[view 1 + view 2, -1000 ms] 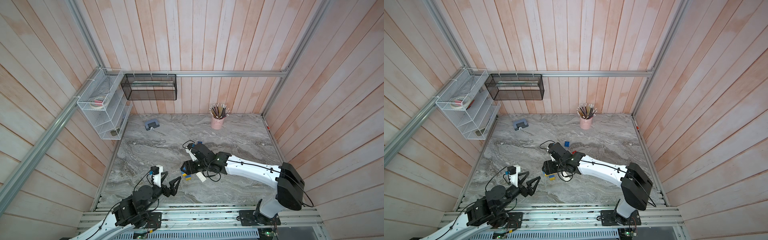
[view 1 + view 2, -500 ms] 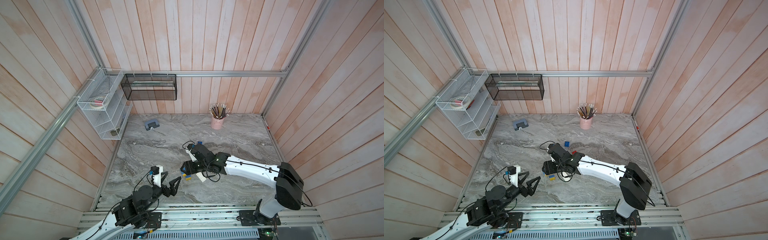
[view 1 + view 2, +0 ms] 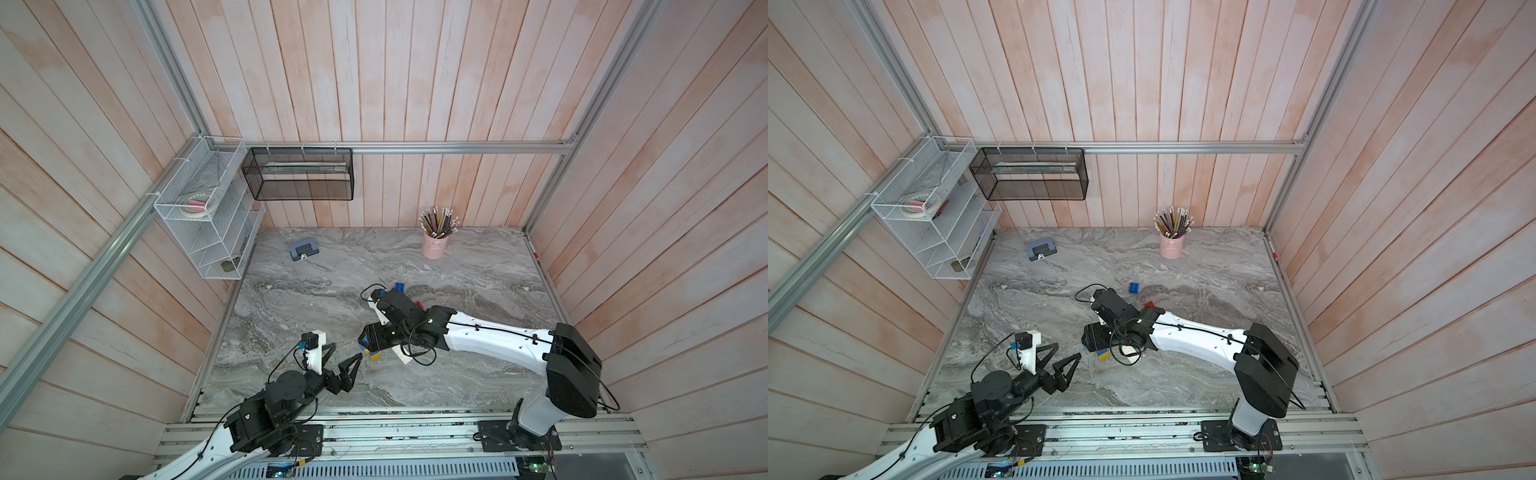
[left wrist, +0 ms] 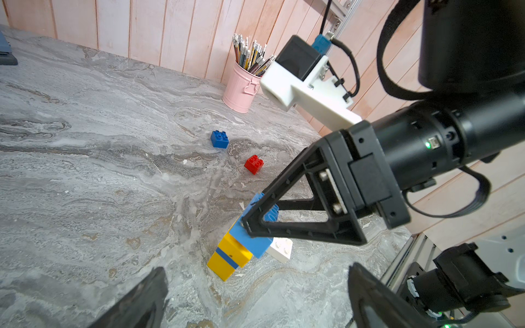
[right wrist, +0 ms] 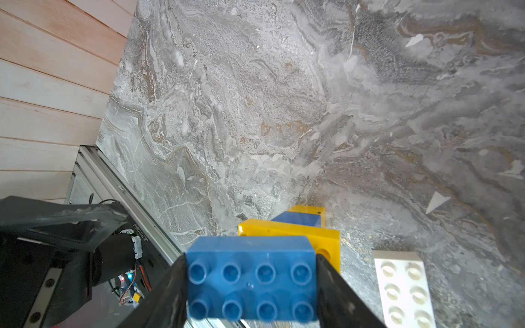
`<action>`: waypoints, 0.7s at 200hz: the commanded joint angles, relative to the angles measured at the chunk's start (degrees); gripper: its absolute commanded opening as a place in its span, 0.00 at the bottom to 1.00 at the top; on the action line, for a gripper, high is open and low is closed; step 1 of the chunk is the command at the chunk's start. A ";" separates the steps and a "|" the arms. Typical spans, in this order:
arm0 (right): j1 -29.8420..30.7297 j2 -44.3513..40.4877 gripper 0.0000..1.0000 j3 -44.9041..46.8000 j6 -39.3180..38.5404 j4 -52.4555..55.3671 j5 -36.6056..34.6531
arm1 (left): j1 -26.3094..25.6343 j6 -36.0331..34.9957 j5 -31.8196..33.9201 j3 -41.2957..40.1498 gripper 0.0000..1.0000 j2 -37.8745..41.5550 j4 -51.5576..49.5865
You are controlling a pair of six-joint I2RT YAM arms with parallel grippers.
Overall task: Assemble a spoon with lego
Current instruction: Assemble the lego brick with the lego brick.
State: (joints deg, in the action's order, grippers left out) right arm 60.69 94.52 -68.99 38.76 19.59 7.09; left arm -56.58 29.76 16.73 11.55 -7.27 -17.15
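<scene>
My right gripper (image 5: 251, 262) is shut on an oblong blue brick (image 5: 251, 277), one finger on each short end. That brick tops a tilted stack of yellow, thin blue and yellow bricks (image 4: 230, 255), the started spoon, whose lower yellow end is in the air over the marble table (image 4: 85, 184). A white brick (image 4: 281, 248) lies flat beside it. Farther back on the table sit a small blue brick (image 4: 219, 139) and a red brick (image 4: 253, 164), loose lego. My left gripper (image 3: 344, 352) stands open near the front edge, short of the stack, with nothing between its fingers.
A pink pencil cup (image 3: 434, 245) stands at the back wall and a grey-blue hole punch (image 3: 302, 250) lies at the back left. A white wire shelf (image 3: 208, 232) and a black mesh basket (image 3: 299, 174) hang on the walls. A metal rail (image 3: 374, 419) runs along the front.
</scene>
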 commanded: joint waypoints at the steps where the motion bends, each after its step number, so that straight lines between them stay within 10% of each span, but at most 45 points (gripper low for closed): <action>1: 0.69 2.24 0.50 -1.22 -0.53 3.44 -2.06 | 0.07 -0.49 -0.37 -0.76 1.00 0.64 -0.10; 140: 2.11 6.51 0.49 -5.84 -4.65 9.84 -7.13 | 0.06 -0.56 -0.25 -0.79 1.00 0.60 -0.10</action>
State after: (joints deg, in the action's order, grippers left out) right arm 62.24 98.37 -74.35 35.70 23.66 2.17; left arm -56.58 29.74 16.73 11.55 -7.27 -17.15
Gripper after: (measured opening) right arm 0.662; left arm 0.998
